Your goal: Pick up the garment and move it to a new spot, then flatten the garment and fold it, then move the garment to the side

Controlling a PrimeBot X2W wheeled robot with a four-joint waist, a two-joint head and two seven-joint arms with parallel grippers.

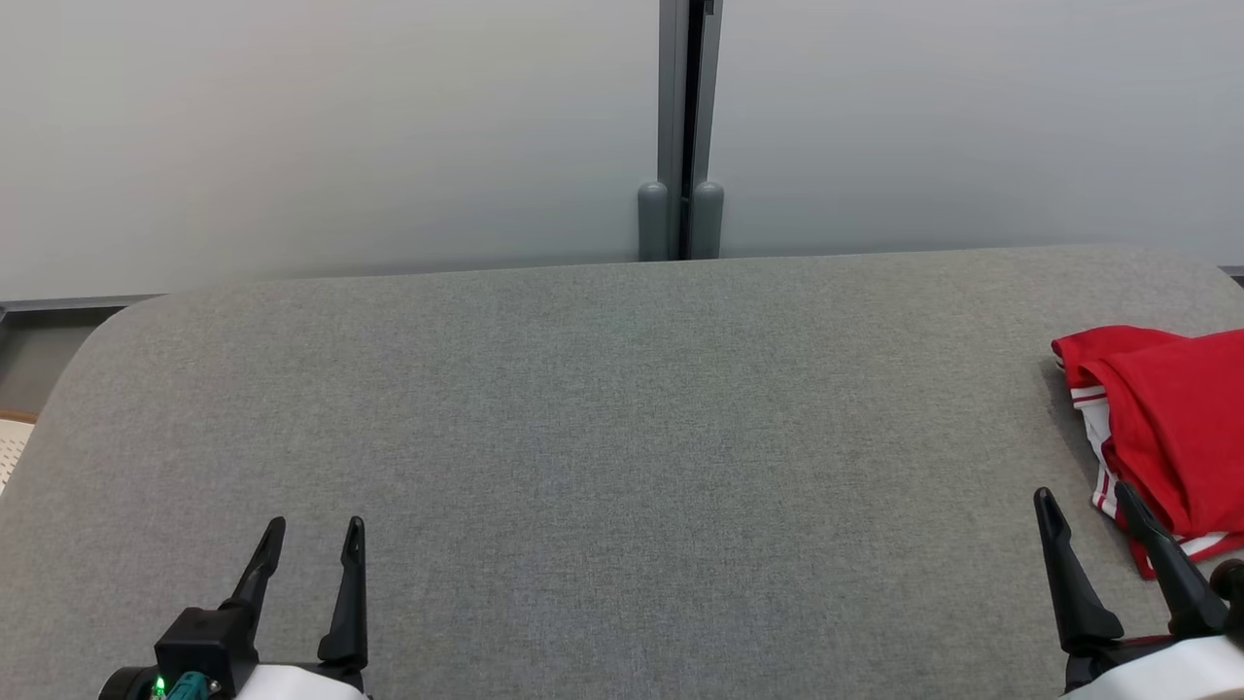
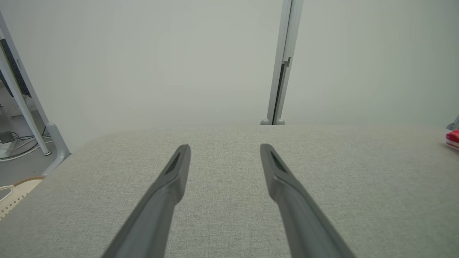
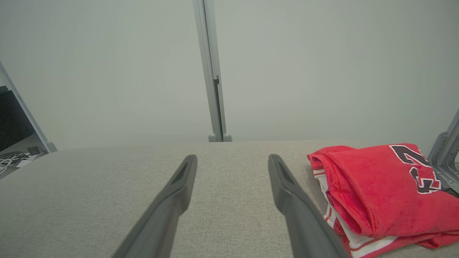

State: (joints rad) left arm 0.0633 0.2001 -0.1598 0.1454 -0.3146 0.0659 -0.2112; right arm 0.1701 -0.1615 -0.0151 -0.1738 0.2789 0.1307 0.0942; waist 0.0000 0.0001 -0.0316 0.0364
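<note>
A red garment (image 1: 1171, 428) with white trim lies folded at the right edge of the grey padded table (image 1: 603, 408). The right wrist view shows the garment (image 3: 380, 190) with a dark printed number, just right of my right fingers. In the left wrist view a sliver of the garment (image 2: 453, 138) sits at the far right. My right gripper (image 1: 1087, 501) stands open at the lower right, its right finger in front of the garment's near corner, nothing between the fingers. My left gripper (image 1: 316, 530) is open and empty at the lower left, over bare fabric.
A pale partition wall with a grey vertical post (image 1: 683, 126) rises behind the table's far edge. Floor, cables and a frame leg (image 2: 25, 107) lie off the table's left side. A grey metal bracket (image 3: 446, 154) stands beyond the garment at the right.
</note>
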